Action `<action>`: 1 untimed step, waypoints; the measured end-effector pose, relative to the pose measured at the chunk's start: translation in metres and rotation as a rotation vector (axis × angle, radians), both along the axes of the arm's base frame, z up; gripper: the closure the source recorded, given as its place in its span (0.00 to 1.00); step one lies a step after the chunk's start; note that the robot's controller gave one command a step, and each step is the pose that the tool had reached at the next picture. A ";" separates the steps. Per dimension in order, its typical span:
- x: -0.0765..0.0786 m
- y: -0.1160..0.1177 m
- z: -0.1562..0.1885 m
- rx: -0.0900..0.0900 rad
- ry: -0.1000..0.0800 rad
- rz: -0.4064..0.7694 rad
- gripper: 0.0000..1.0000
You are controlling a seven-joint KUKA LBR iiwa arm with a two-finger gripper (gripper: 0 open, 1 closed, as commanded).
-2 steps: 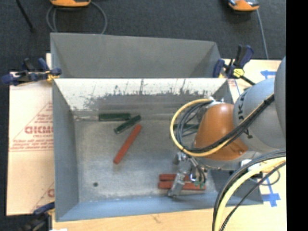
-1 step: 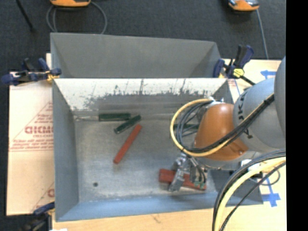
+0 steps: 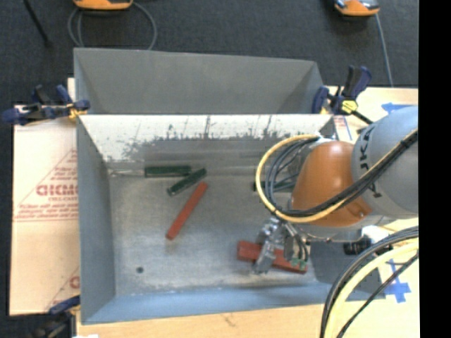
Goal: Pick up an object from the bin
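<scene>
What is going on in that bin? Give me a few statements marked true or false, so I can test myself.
1. The gripper is over a red block in the bin's lower right part. True.
2. A dark green stick lies along the far wall, with a second green stick tilted beside it. True.
3. The long red stick lies right under the gripper. False: it lies slantwise in the middle of the bin, well apart from the gripper.
4. The bin is heaped with dozens of things. False: it holds just these few, with bare floor between them.
</scene>
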State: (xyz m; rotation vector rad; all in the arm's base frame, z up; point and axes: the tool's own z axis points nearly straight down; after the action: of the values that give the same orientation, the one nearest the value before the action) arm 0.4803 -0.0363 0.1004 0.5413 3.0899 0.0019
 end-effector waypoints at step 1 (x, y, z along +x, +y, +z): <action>0.001 -0.001 0.030 0.000 0.000 0.003 1.00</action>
State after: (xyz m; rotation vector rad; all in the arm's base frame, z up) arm 0.4816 -0.0368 0.1303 0.5367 3.0904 0.0017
